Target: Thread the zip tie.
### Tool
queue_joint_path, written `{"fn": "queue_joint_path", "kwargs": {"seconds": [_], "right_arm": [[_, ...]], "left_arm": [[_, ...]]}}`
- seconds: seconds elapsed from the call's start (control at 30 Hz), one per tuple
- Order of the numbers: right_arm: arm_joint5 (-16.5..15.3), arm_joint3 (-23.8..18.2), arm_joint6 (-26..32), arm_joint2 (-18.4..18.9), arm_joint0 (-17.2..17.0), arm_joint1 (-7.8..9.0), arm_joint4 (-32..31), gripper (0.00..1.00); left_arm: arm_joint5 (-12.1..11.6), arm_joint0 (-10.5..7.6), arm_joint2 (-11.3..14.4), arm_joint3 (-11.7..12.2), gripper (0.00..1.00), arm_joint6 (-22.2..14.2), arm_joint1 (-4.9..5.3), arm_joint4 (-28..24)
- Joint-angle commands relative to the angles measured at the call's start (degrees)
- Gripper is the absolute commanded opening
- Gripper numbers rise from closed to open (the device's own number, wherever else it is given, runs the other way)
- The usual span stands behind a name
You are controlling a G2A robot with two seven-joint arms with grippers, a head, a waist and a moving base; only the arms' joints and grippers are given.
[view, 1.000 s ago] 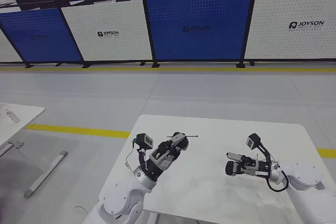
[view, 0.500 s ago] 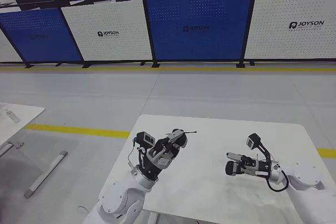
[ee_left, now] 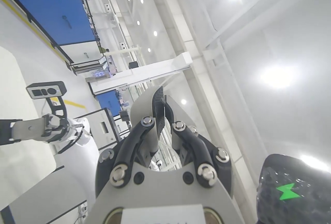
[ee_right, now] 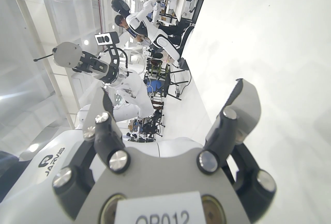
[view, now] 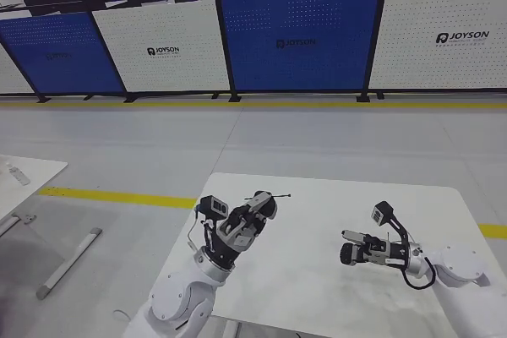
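The robot's left pincer (view: 268, 203) was raised clear above the left half of the table (view: 321, 287). It was clamped tight on a thin black zip tie (view: 282, 196), which lay roughly level in its grip. Both ends of the zip tie stuck out past the closed pads (ee_left: 158, 103), one of them pointing across the table toward the other arm. The right pincer (view: 345, 243) hung low over the table's right half, well apart from the zip tie, its two fingers spread wide with nothing between them. It faced back across the table at its partner. Which end of the zip tie carried the locking head could not be made out. By the look of it, the job stood at its opening step: the zip tie was up off the table and presented, but no loop was formed and nothing was threaded. The next move would seem to call for the empty right pincer to close the gap over the middle of the table and take the free end squarely. It would then need to line the tip up with the small slot in the head, a fine alignment in which the slender zip tie could easily twist or slip.
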Motion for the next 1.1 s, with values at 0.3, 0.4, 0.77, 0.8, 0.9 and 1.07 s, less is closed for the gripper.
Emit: {"fn": "queue_joint_path", "kwargs": {"seconds": [0.3,0.4,0.77,0.8,0.9,1.07], "right_arm": [[0.00,0.00,0.00,0.00,0.00,0.00,0.00,1.00],[0.00,0.00,0.00,0.00,0.00,0.00,0.00,1.00],[0.00,0.00,0.00,0.00,0.00,0.00,0.00,1.00],[0.00,0.00,0.00,0.00,0.00,0.00,0.00,1.00],[0.00,0.00,0.00,0.00,0.00,0.00,0.00,1.00],[0.00,0.00,0.00,0.00,0.00,0.00,0.00,1.00]], "left_arm": [[4.90,-0.27,1.78,3.93,0.00,-1.17,0.45,14.89],[6.58,-0.37,2.51,5.47,0.00,-1.10,0.54,18.15],[9.70,-3.92,8.99,13.11,0.00,3.83,-0.16,26.60],[9.70,-3.92,8.99,13.11,0.00,3.83,-0.16,26.60],[9.70,-3.92,8.99,13.11,0.00,3.83,-0.16,26.60],[9.70,-3.92,8.99,13.11,0.00,3.83,-0.16,26.60]]}}
